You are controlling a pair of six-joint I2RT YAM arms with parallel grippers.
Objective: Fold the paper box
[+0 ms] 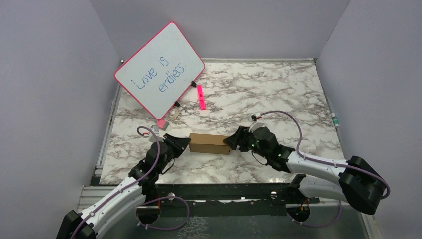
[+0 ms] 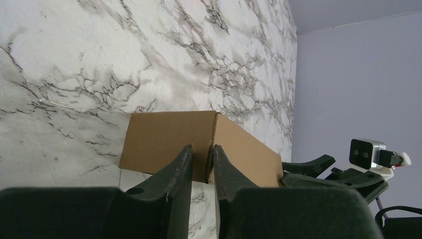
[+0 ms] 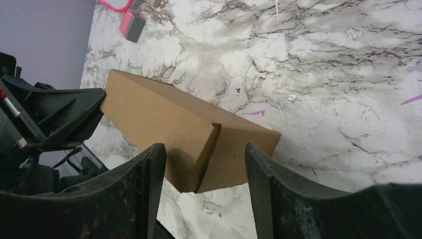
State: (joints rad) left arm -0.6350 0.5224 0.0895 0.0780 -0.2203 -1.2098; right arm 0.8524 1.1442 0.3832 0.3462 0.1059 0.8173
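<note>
The paper box point(image 1: 210, 143) is a small brown cardboard box lying flat on the marble table, between the two arms. My left gripper point(image 1: 186, 143) is at its left end. In the left wrist view its jaws point(image 2: 203, 148) stand nearly together, with only a thin gap in line with the box's point(image 2: 169, 139) corner edge. Whether they pinch cardboard does not show. My right gripper point(image 1: 230, 142) is at the box's right end. Its fingers point(image 3: 205, 149) stand wide apart, either side of the near corner of the box point(image 3: 164, 119), without touching it.
A pink-framed whiteboard point(image 1: 159, 67) with blue writing leans at the back left. A pink marker point(image 1: 200, 97) lies behind the box. A small pink eraser point(image 1: 160, 124) lies left of it. Purple walls close in both sides and the back.
</note>
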